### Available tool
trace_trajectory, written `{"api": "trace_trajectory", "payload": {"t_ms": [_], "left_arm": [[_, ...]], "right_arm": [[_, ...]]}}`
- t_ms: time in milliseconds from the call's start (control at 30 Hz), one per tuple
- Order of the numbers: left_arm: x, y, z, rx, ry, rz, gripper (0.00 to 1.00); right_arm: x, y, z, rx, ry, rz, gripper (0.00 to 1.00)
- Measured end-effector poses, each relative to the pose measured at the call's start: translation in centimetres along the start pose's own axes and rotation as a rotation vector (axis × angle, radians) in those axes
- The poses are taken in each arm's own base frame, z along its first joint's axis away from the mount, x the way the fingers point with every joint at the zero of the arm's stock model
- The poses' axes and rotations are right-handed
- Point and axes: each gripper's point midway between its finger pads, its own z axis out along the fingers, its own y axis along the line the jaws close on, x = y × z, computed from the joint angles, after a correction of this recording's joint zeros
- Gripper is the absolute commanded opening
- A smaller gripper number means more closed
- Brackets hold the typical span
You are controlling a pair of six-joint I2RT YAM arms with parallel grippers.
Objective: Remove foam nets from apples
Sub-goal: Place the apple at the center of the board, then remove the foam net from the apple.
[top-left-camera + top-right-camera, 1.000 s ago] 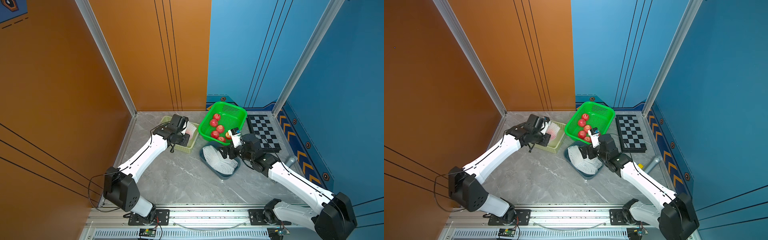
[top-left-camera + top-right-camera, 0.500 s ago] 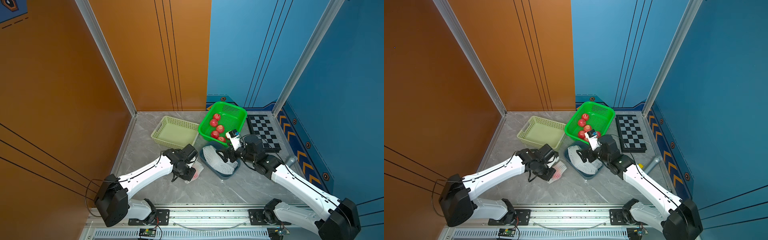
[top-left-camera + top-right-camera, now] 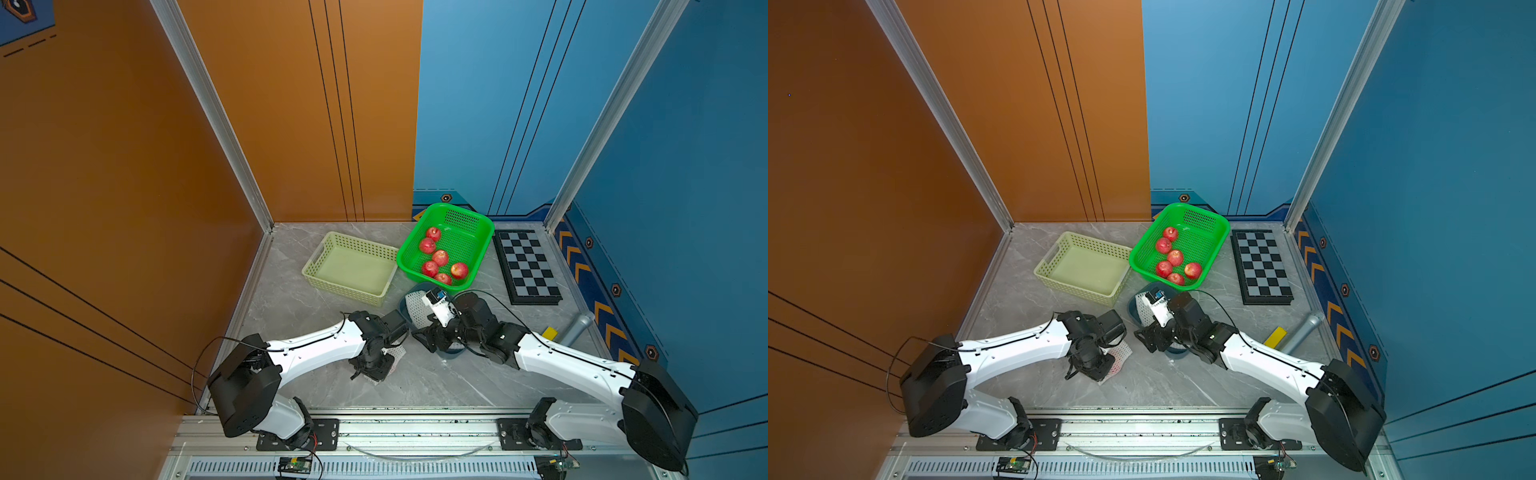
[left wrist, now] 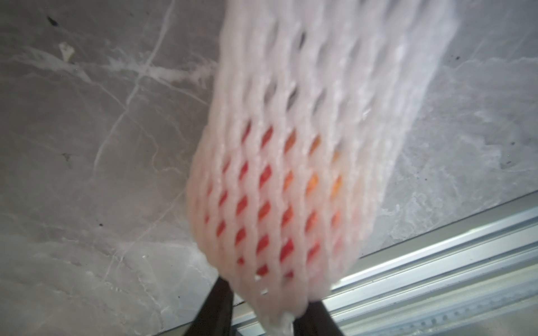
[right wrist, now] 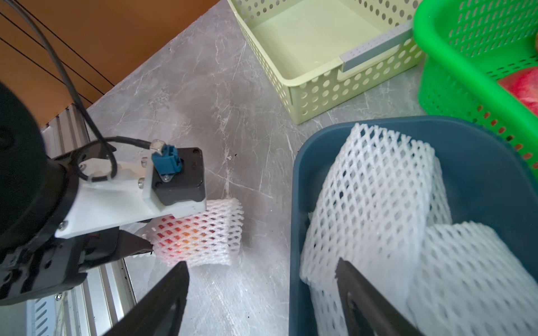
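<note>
Six bare apples (image 3: 440, 257) lie in the green basket (image 3: 484, 226) in both top views. One netted apple (image 3: 395, 353) lies on the worktop (image 3: 316, 307), well apart from the basket, under the left fingers (image 3: 374, 372). The right fingers (image 3: 422, 337) hover over the near rim of the tub (image 3: 404, 305), near the net's far end.

Left wrist view: the net (image 4: 305, 131) runs lengthwise away from the left fingers (image 4: 218, 308), which stand apart on either side of its near end. The apple (image 4: 270, 209) sits in the half nearest them; the far half is empty. Whether they pinch the foam cannot be told.

Right wrist view: the right fingers (image 5: 166, 293) are spread wide and hold nothing. The net (image 5: 203, 235) lies flat, its empty open end toward the tub (image 5: 480, 163) of loose nets (image 5: 378, 203). Judgement: the right arm is nearer that free end, so it should take that end and pull along the long axis, away from the left arm.
</note>
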Motion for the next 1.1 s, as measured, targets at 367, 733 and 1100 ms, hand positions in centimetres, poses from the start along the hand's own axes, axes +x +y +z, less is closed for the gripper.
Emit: {"api": "trace_trajectory", "payload": {"t_ms": [367,733,1100], "left_arm": [[-0.5,1.2,-1.5,0.095,-0.127,-0.147,0.65],[-0.4,1.6,-2.4,0.177,-0.218,-0.257,0.53],[-1.4,2.7,-3.4,0.221,-0.263,-0.329,0.94]], "right_arm": [[1.3,0.5,1.2,-0.009,0.043,-0.009,0.77],[0.5,1.5,1.7,-0.031,0.040,-0.040,0.70],[0.3,3.9,2.8,-0.095,0.064,-0.070,0.59]]}}
